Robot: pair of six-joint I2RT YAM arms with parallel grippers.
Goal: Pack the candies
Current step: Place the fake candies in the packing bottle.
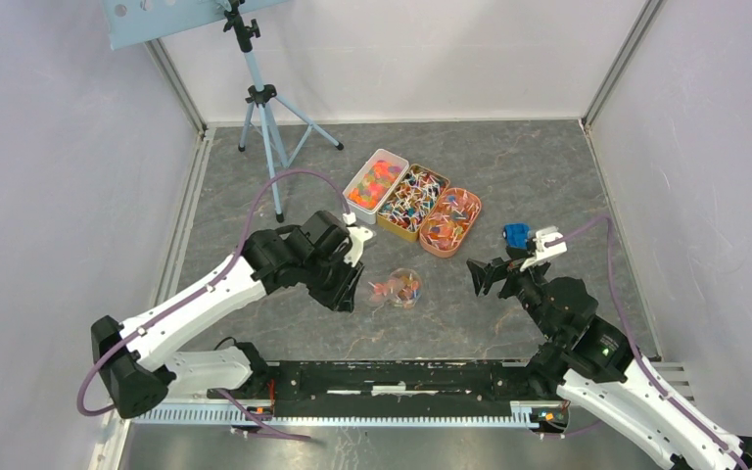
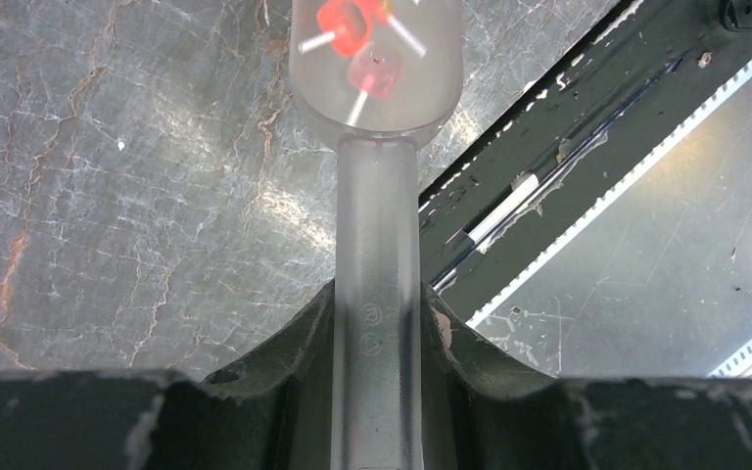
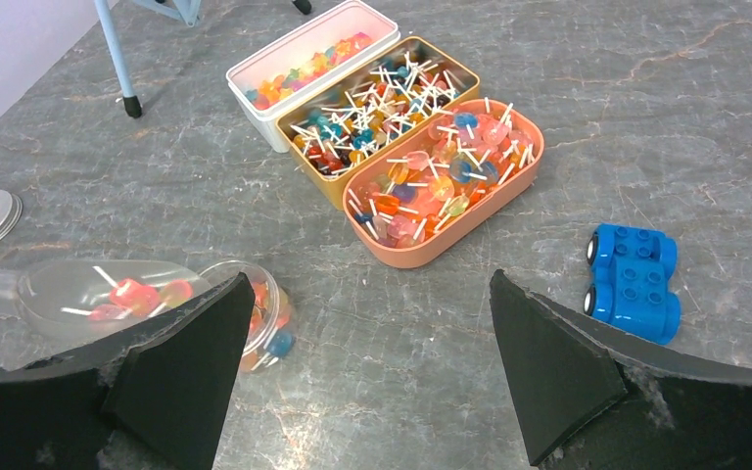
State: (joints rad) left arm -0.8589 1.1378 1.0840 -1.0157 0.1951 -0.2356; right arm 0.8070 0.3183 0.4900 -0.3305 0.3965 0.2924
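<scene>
Left claw (image 2: 376,323) clamping clear scoop (image 2: 376,186) handle; only its wrist view showing grip. Candies (image 2: 362,44) sitting in bowl beyond fingertips. Right claw (image 3: 367,367) gaping wide, holding nothing.

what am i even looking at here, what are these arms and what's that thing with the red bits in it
These are two robot arms bolted at the near edge of a grey table. One picture looks down from above; the other two come from a small camera on each wrist.

The left end effector is shut on the handle of a clear plastic scoop, whose bowl holds a few red candies. The scoop sits beside a small clear tub already partly filled.

Farther back lie three trays of sweets side by side: a white one, a tan one and an orange one. A blue toy car sits on the right.

The right end effector is open and holds nothing.
</scene>
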